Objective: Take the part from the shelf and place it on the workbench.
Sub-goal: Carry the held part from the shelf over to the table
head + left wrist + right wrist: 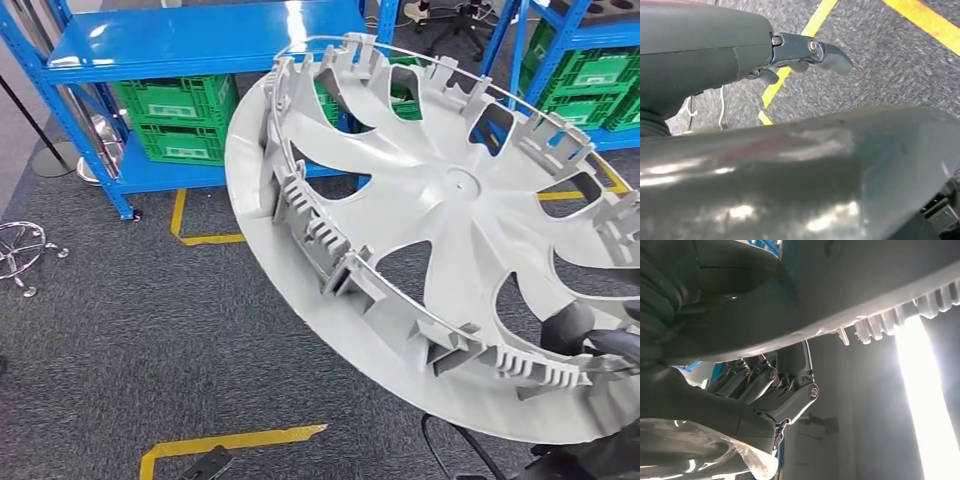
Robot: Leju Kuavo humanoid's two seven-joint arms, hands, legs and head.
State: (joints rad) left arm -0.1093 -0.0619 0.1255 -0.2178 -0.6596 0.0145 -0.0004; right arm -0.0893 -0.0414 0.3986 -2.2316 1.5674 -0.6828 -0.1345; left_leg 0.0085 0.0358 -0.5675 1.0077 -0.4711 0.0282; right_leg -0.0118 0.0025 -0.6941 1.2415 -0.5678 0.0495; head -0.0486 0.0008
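While the grey wheel cover (453,230) was held tilted above dark carpet (136,340), open floor lay to its left. Two blue shelving units (189,45) stood far behind, holding green crates (177,115). The right hand (764,390) gripped the cover's near rim; the left hand (753,55) hung with fingers extended, holding nothing.

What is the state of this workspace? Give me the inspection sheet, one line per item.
Surface: workbench nothing seen; grey carpet floor with yellow tape.
Job's things: wheel cover off the shelf, held tilted in the air, clip side towards the head camera.
Clutter: chrome stool base on the floor.
Hands: right hand grips the cover's rim; left hand holds nothing, above the floor.
Cables: robot's own black cable below the cover.
Surroundings: blue shelf with green crates.
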